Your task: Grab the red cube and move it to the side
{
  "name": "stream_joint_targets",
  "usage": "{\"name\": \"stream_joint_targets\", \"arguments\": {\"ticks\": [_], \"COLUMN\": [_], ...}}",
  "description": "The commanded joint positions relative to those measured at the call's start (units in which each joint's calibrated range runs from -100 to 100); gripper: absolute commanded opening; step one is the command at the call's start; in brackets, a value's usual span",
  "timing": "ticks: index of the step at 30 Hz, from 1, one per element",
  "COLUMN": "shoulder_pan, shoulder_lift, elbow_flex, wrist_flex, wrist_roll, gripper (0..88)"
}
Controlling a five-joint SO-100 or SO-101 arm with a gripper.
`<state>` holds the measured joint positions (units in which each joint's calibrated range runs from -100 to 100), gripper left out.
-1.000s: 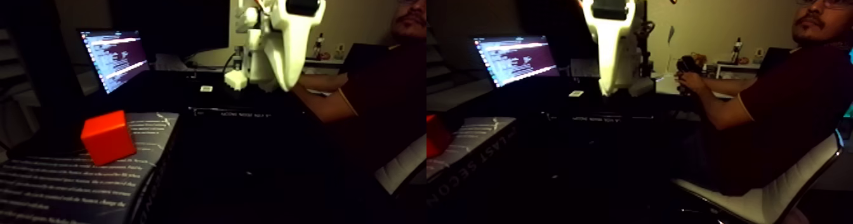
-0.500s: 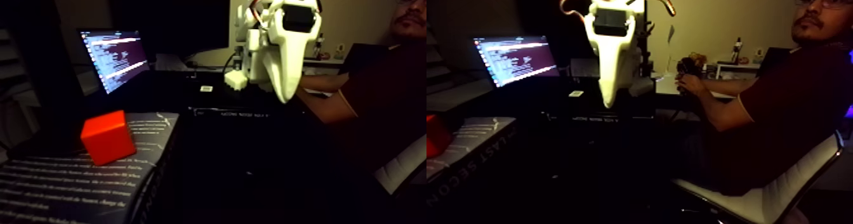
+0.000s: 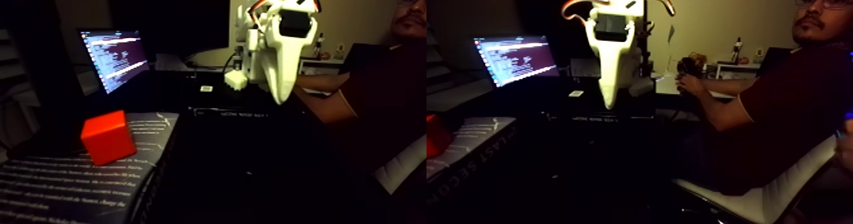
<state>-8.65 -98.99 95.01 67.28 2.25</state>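
Note:
The fixed view is a side-by-side pair. The red cube (image 3: 108,138) rests on a dark book (image 3: 63,185) at the lower left of the left half; only a sliver of the cube (image 3: 435,136) shows at the left edge of the right half. My white gripper (image 3: 279,101) hangs in the air, pointing down, well to the right of the cube and higher than it. Its fingers taper to a single tip, so it looks shut and holds nothing. In the right half the gripper (image 3: 610,106) shows front-on.
A laptop (image 3: 114,56) with a lit screen stands behind the cube, with a dark monitor (image 3: 171,20) further back. A person (image 3: 780,106) sits on a white chair (image 3: 761,198) at the right, hands on a controller (image 3: 688,68). The dark desk surface lies below the gripper.
The gripper has come down a little and drifted slightly left, most of it in the first half second. The red cube has stayed put.

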Motion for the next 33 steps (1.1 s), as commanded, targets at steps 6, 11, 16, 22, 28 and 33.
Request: {"name": "stream_joint_targets", "arguments": {"ticks": [6, 11, 16, 22, 28, 33], "shoulder_pan": [0.4, 0.2, 0.3, 0.2, 0.2, 0.2], "shoulder_lift": [-0.2, -0.2, -0.2, -0.2, -0.2, -0.2], "elbow_flex": [-0.7, -0.5, -0.5, -0.5, -0.5, -0.5], "wrist_flex": [0.4, -0.6, -0.6, -0.6, -0.6, -0.6], "wrist_roll": [0.3, 0.3, 0.2, 0.3, 0.3, 0.3], "gripper": [0.6, 0.7, 0.7, 0.7, 0.7, 0.7]}}
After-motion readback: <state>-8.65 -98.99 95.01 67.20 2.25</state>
